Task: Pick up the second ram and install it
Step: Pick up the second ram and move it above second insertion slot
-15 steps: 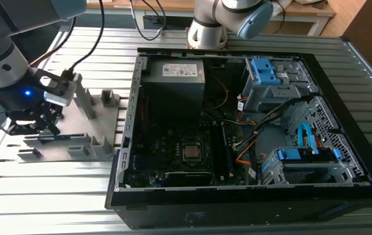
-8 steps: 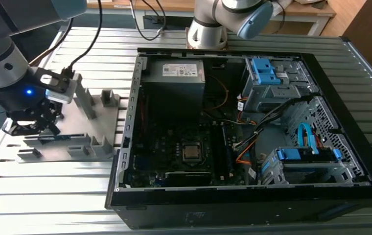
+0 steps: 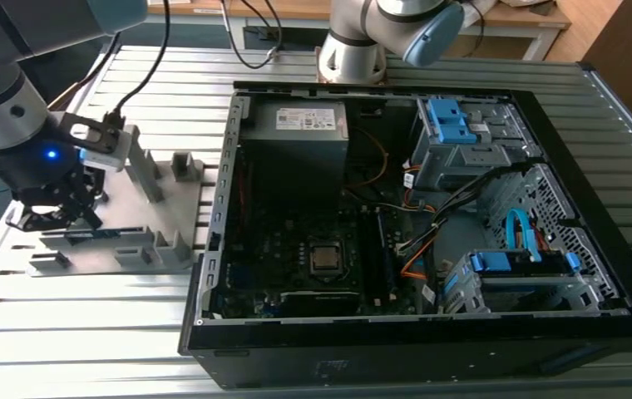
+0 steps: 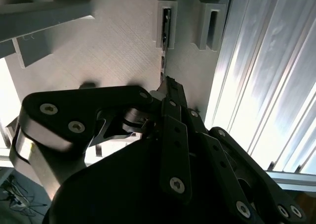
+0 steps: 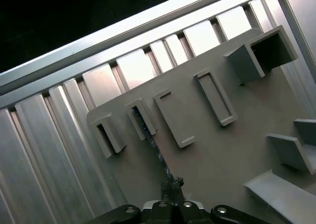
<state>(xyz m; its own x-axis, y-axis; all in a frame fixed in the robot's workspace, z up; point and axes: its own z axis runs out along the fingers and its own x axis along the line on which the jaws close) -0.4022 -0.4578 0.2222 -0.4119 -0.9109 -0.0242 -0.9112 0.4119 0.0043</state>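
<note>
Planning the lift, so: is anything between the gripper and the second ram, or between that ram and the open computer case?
Nothing visible separates the gripper from the second ram; in both wrist views it reaches the ram's end. Towards the computer case, upright grey fixture blocks and the case's side wall stand between.

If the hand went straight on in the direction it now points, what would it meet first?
The ram, standing on edge in a slot of the grey plate, with its near end at the tips of the hand. Right behind it probably comes the plate itself; depth is unclear.
</note>
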